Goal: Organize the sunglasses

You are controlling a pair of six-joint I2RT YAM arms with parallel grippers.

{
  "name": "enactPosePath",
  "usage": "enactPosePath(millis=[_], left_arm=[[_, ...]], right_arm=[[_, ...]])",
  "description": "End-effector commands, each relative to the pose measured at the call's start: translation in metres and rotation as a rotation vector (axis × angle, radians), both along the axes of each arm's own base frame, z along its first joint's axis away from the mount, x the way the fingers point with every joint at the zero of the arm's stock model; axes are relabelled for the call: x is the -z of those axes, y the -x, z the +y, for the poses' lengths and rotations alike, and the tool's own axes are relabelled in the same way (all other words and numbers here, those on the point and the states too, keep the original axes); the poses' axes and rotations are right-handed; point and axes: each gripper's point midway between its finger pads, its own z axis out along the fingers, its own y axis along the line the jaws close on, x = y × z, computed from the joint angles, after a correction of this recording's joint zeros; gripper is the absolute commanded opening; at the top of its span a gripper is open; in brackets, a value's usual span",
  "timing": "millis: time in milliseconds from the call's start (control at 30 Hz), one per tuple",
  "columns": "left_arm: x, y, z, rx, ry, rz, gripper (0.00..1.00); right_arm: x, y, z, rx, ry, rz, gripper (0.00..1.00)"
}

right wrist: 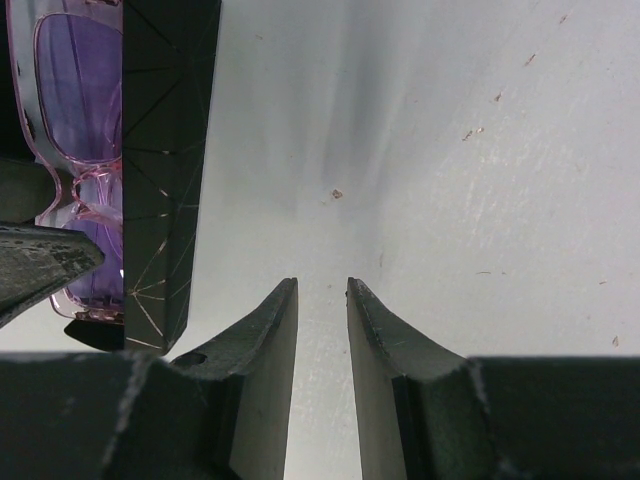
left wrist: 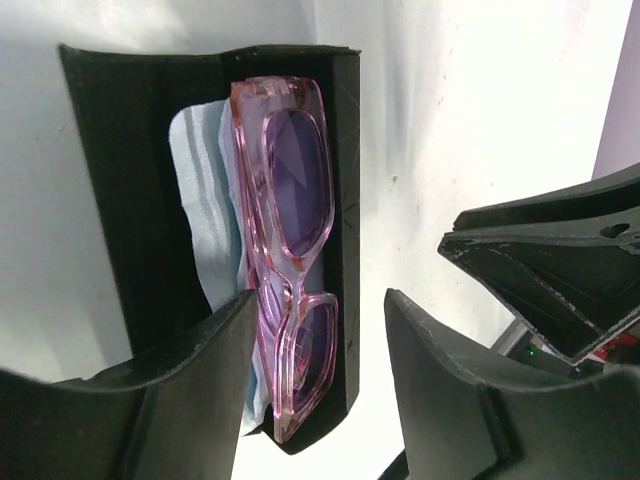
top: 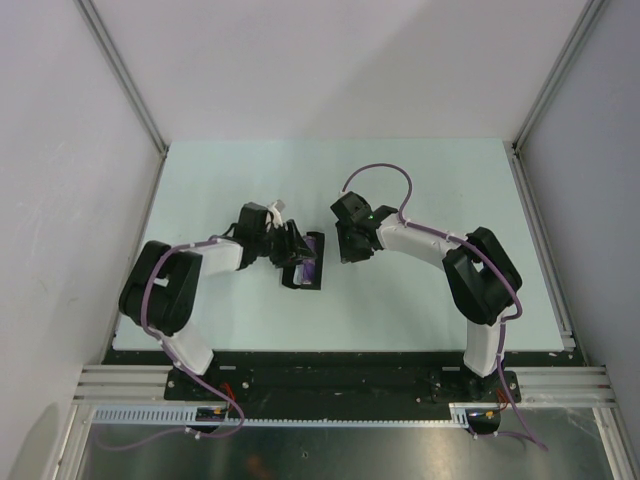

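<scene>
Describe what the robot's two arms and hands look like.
Both the left arm and right arm have bulky black joints, white link sections and a thin purple cable running along them. The left hand and right hand each carry two matte black, wedge-shaped fingers with scuffed pale edges.

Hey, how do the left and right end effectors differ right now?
The left end effector stands wide open over the sunglasses in the black case. The right end effector shows only a narrow gap, over the table beside the case. Both appear to hold nothing.
</scene>
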Motion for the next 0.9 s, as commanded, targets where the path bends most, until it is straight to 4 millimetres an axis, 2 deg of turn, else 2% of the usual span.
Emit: enactPosePath(millis=[0,400,600,800,867], left_arm=[[-0.024,-0.015,0.005,-0.051,-0.025,-0.074,0.60],[-0.045,-0.017,0.012,-0.066,-0.057,-0.130,0.64],[-0.069,-0.021,0.022,-0.073,-0.107,-0.183,0.66],[-0.107,-0.031,0.048,-0.142,-0.127,-0.280,0.69],[-0.107,-0.034,0.065,-0.200,-0.139,-0.280,0.71]], right_arm=[[-0.009,-0.002,0.004,-0.011,-0.020,-0.029,0.31],[-0.011,-0.003,0.004,0.001,-0.027,-0.028,0.32],[-0.013,-0.003,0.006,0.005,-0.037,-0.030,0.32],[-0.015,-0.004,0.006,0.003,-0.044,-0.034,0.32],[-0.017,-0.005,0.007,0.000,-0.049,-0.040,0.33]])
